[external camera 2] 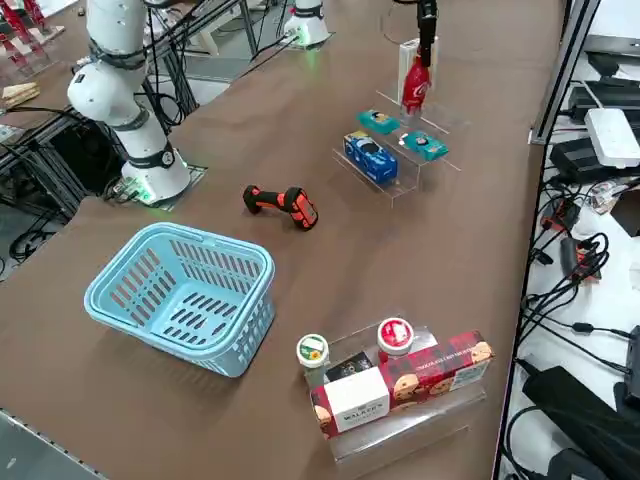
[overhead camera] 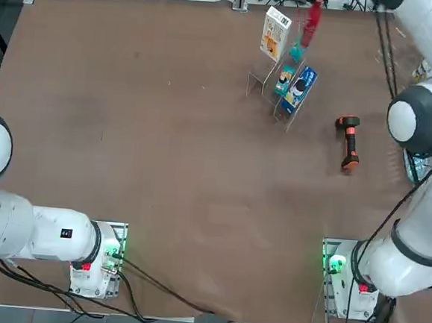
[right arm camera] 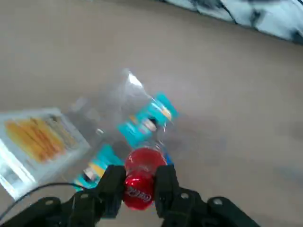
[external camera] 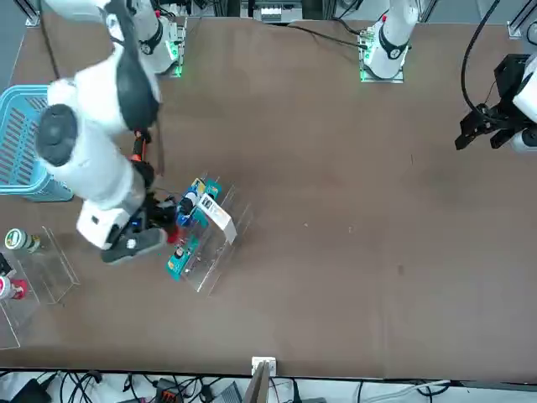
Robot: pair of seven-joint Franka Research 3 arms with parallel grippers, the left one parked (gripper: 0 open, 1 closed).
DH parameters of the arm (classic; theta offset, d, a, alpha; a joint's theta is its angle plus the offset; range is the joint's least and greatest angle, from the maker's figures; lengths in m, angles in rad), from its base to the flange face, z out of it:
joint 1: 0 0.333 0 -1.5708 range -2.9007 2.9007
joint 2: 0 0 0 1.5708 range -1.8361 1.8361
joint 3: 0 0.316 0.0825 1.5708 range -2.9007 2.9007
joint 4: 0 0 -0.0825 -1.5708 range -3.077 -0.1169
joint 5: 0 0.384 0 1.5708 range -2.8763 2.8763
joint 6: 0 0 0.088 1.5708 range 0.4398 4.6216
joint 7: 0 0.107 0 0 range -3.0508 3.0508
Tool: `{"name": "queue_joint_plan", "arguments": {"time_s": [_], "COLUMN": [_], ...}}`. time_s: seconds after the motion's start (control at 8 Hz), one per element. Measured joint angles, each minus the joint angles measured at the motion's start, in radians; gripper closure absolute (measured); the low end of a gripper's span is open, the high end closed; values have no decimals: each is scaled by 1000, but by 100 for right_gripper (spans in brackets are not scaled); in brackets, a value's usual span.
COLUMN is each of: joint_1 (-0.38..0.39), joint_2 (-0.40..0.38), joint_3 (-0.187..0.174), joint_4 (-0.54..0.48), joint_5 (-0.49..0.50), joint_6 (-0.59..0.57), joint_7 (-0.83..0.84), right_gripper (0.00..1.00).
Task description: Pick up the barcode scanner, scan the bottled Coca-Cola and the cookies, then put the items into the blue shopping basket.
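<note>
The right hand (right arm camera: 138, 189) is clamped on the bottled Coca-Cola (right arm camera: 140, 179), its fingers (right arm camera: 112, 189) pinching the neck just under the red cap, and the bottle hangs lifted over the clear display rack (external camera 2: 395, 160). I judge the step in hand to be carrying it to the basket: keep it upright and the grip firm, rise clear of the rack, then swing across without brushing the teal packs (overhead camera: 275, 33) just beside the hand. Slim, red-labelled, it will likely swing if hurried. Farther from the hand, the barcode scanner (overhead camera: 348, 142) lies on the counter (overhead camera: 163, 165), black with orange ends. Farthest, well apart, sits the blue shopping basket (external camera 2: 180, 295), lattice-sided.
</note>
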Motion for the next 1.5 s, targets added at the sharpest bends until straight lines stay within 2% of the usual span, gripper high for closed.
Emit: {"name": "queue_joint_plan", "arguments": {"time_s": [0.38,0.5,0.88,1.12,1.5], "joint_1": [-245,-322,-558,-676,-854], "joint_2": [-102,-133,-196,-257,-429], "joint_3": [-7,-10,-13,-13,-13], "joint_4": [7,-16,-150,-287,-700], "joint_5": [-3,-5,-39,-66,-64], "joint_6": [-236,-274,-258,-144,253], "joint_7": [-261,-335,-588,-735,-977], "right_gripper": [62,62,62,62,62]}}
